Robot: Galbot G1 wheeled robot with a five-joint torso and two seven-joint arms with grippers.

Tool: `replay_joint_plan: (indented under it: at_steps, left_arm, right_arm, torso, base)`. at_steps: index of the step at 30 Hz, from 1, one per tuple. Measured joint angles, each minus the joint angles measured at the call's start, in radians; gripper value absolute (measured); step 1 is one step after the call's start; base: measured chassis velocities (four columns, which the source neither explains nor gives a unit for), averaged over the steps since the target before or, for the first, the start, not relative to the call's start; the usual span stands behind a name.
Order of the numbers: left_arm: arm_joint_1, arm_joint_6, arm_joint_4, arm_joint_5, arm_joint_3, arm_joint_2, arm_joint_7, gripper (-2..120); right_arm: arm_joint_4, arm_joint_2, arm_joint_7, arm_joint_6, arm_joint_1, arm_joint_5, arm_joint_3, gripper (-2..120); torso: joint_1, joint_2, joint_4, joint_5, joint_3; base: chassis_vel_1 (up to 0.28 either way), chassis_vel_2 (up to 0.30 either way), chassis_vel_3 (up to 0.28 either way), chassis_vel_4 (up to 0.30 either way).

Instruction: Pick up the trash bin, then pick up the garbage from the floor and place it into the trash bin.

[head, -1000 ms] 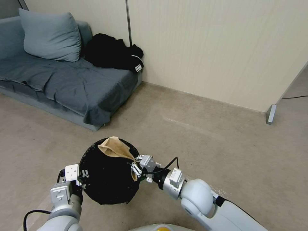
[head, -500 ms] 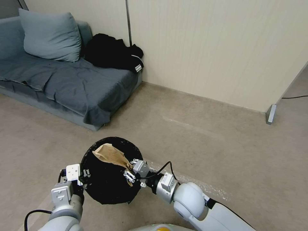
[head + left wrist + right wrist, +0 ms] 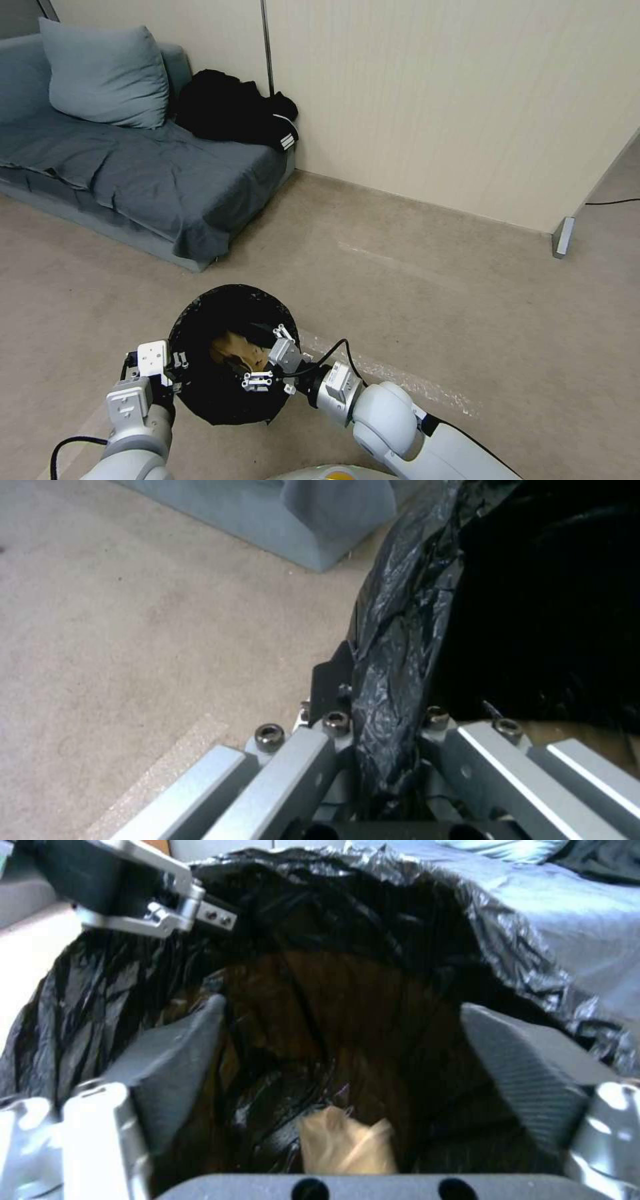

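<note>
The trash bin [image 3: 200, 393], lined with a crinkly black bag, hangs off the floor in front of me. My left gripper [image 3: 172, 368] is shut on its near-left rim; the left wrist view shows the bag's folded edge [image 3: 393, 680] pinched between the fingers. My right gripper [image 3: 265, 357] hovers open over the bin's mouth, its pads [image 3: 180, 1055] spread wide with nothing between them. The garbage, a crumpled tan paper [image 3: 233, 348], lies loose down inside the bag [image 3: 347, 1145]. The right wrist view also catches the left gripper [image 3: 160, 910] at the far rim.
A grey sofa [image 3: 133, 167] with a pillow [image 3: 103, 73] and a black garment [image 3: 233, 110] stands at the back left against the wall. A partition foot [image 3: 562, 237] and a cable [image 3: 610, 201] are at the right. Bare beige floor [image 3: 433, 300] stretches ahead and right.
My right gripper moved left and down over the bin's mouth and opened. The tan paper it held above the rim dropped into the bag. The left arm kept still.
</note>
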Motion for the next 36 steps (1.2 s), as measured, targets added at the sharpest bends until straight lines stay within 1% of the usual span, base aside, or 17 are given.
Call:
replay_joint_plan:
  at_steps: [3, 17, 21, 23, 25, 26, 27, 29, 30, 33, 34, 36]
  left_arm:
    - [-0.003, 0.0, 0.0, 0.0, -0.001, 0.0, 0.0, 1]
    - [-0.009, 0.004, 0.006, -0.002, -0.004, 0.004, 0.0, 1]
    - [-0.011, 0.004, 0.017, 0.0, -0.004, 0.007, 0.0, 1]
    - [-0.013, 0.003, 0.024, 0.004, -0.004, 0.009, 0.001, 1]
    - [-0.017, 0.002, 0.031, 0.007, -0.006, 0.014, 0.003, 1]
    - [-0.017, 0.002, 0.031, 0.007, -0.006, 0.014, 0.003, 1]
    - [-0.019, 0.0, 0.033, 0.007, -0.01, 0.017, 0.005, 1]
    - [-0.021, -0.002, 0.034, 0.006, -0.018, 0.024, 0.007, 1]
    - [-0.021, -0.002, 0.034, 0.006, -0.018, 0.024, 0.007, 1]
    - [-0.026, -0.003, 0.034, 0.0, -0.026, 0.031, 0.011, 1]
    - [-0.026, -0.003, 0.034, 0.0, -0.026, 0.031, 0.011, 1]
    - [-0.032, -0.003, 0.034, -0.006, -0.029, 0.035, 0.011, 1]
  right_arm:
    - [0.0, -0.005, 0.0, 0.0, -0.004, -0.003, 0.0, 100]
    - [0.025, -0.014, 0.002, 0.0, -0.006, -0.012, 0.011, 100]
    - [0.061, -0.009, 0.02, 0.002, -0.006, -0.019, 0.026, 100]
    - [0.094, -0.003, 0.047, 0.002, -0.006, -0.02, 0.043, 100]
    - [0.138, 0.018, 0.099, -0.005, -0.007, -0.019, 0.087, 100]
    - [0.138, 0.018, 0.099, -0.005, -0.007, -0.019, 0.087, 100]
    - [0.154, 0.038, 0.122, -0.013, -0.01, -0.015, 0.123, 100]
    - [0.173, 0.09, 0.151, -0.028, -0.034, -0.016, 0.228, 100]
    - [0.173, 0.09, 0.151, -0.028, -0.034, -0.016, 0.228, 100]
    - [0.193, 0.136, 0.171, -0.032, -0.095, -0.048, 0.352, 100]
    - [0.193, 0.136, 0.171, -0.032, -0.095, -0.048, 0.352, 100]
    - [0.201, 0.141, 0.18, -0.029, -0.133, -0.065, 0.407, 100]
  torso:
    - [0.0, 0.0, 0.0, 0.0, 0.0]
    - [0.0, 0.0, 0.0, 0.0, 0.0]
    - [0.0, 0.0, 0.0, 0.0, 0.0]
    - [0.0, 0.0, 0.0, 0.0, 0.0]
    - [0.0, 0.0, 0.0, -0.0001, 0.0]
    - [0.0, 0.0, 0.0, -0.0001, 0.0]
    - [0.0, 0.0, 0.0001, -0.0001, 0.0]
    - [0.0, 0.0, 0.0002, -0.0001, 0.0]
    - [0.0, 0.0, 0.0002, -0.0001, 0.0]
    - [0.0, 0.0, 0.0, 0.0, 0.0]
    - [0.0, 0.0, 0.0, 0.0, 0.0]
    - [0.0, 0.0, -0.0002, 0.0, 0.0]
  base:
    - [0.0, 0.0, 0.0, 0.0]
    - [0.0, 0.0, 0.0, 0.0]
    - [0.0, 0.0, 0.0, 0.0]
    - [0.0, 0.0, 0.0, 0.0]
    - [0.0, 0.0, 0.0, 0.0]
    - [0.0, 0.0, 0.0, 0.0]
    - [0.0, 0.0, 0.0, 0.0]
    - [0.0, 0.0, 0.0, 0.0]
    - [0.0, 0.0, 0.0, 0.0]
    - [0.0, 0.0, 0.0, 0.0]
    - [0.0, 0.0, 0.0, 0.0]
    - [0.0, 0.0, 0.0, 0.0]
